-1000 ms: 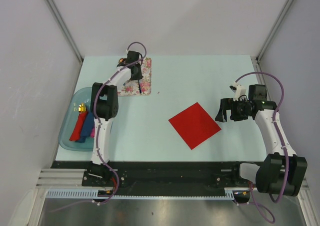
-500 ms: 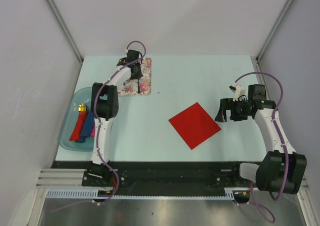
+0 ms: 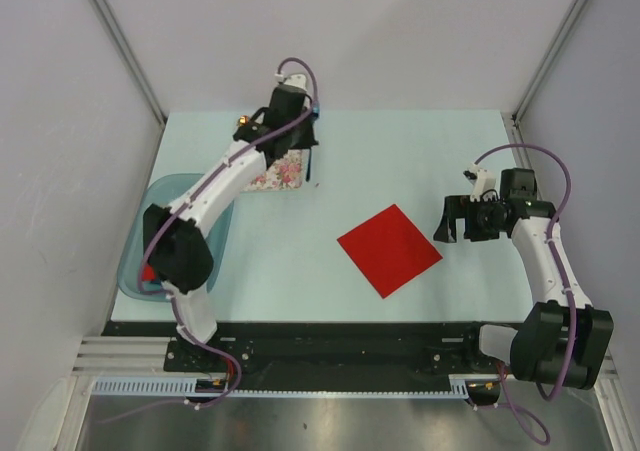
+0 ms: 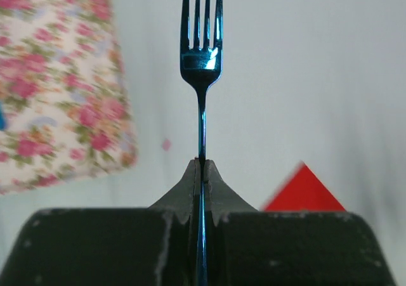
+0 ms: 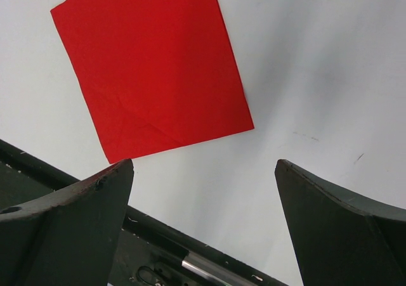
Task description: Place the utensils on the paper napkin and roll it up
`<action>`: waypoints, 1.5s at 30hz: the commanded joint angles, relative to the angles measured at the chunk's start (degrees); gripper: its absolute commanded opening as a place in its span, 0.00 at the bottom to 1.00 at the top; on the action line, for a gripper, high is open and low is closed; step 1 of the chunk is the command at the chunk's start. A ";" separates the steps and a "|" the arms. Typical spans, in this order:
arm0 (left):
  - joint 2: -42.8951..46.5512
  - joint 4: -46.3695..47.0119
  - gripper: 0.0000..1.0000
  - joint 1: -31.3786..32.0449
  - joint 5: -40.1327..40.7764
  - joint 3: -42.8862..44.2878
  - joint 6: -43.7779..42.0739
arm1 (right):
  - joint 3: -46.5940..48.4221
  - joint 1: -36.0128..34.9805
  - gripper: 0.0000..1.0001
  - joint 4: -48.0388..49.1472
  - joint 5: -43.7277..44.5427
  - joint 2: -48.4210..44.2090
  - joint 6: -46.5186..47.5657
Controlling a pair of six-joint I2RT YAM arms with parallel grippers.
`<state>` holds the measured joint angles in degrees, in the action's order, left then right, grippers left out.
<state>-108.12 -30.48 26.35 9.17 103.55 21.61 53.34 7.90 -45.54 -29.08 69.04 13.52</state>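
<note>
lying flat near the middle of the table [image 3: 420, 161], the red napkin [image 3: 390, 249] is bare, with nothing set on it and no roll begun. just to its right the right gripper [image 5: 203, 164] hangs above the table with its jaws spread wide, holding nothing. at the near left edge sits a blue tub [image 3: 140, 271], mostly hidden by the left arm. farther back, by the right edge of the flowered cloth [image 4: 57, 96], the left gripper [image 4: 202, 165] is clenched on the handle of the blue fork [image 4: 202, 58], which looks lifted clear of the table, its tines pointing away from the fingers. the spoon shows at the back left corner of the flowered cloth. by my reckoning the job is at its start: the fork is in hand but well apart from the napkin, the spoon must follow, and all the rolling is left.
</note>
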 commanded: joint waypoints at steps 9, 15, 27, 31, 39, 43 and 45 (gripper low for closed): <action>4.68 -0.36 0.00 22.24 1.91 -9.86 12.93 | 0.98 1.85 1.00 0.80 0.78 -2.15 -1.13; -4.11 -1.51 0.00 24.62 -0.47 -7.49 17.94 | 0.97 2.03 1.00 0.80 0.87 -1.89 -1.21; -11.68 7.54 0.00 26.47 -0.38 -5.37 21.55 | 1.15 2.12 1.00 0.89 0.78 -0.92 -1.21; -14.22 8.77 0.00 26.65 -0.20 -5.46 21.72 | 1.15 2.21 1.00 0.72 0.78 -0.92 -1.21; -17.21 9.91 0.00 26.65 0.41 -5.02 21.46 | 1.15 2.12 1.00 0.80 0.60 -0.92 -1.13; -18.71 10.09 0.00 26.65 0.41 -4.41 21.55 | 1.24 2.21 1.00 0.71 0.60 -0.83 -1.04; -19.67 9.91 0.00 26.65 0.15 -4.06 21.72 | 1.24 2.12 1.00 0.80 0.52 -0.74 -1.04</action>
<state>-126.65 -22.68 52.75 8.82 96.16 42.11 53.34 9.78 -45.52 -28.71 68.10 13.10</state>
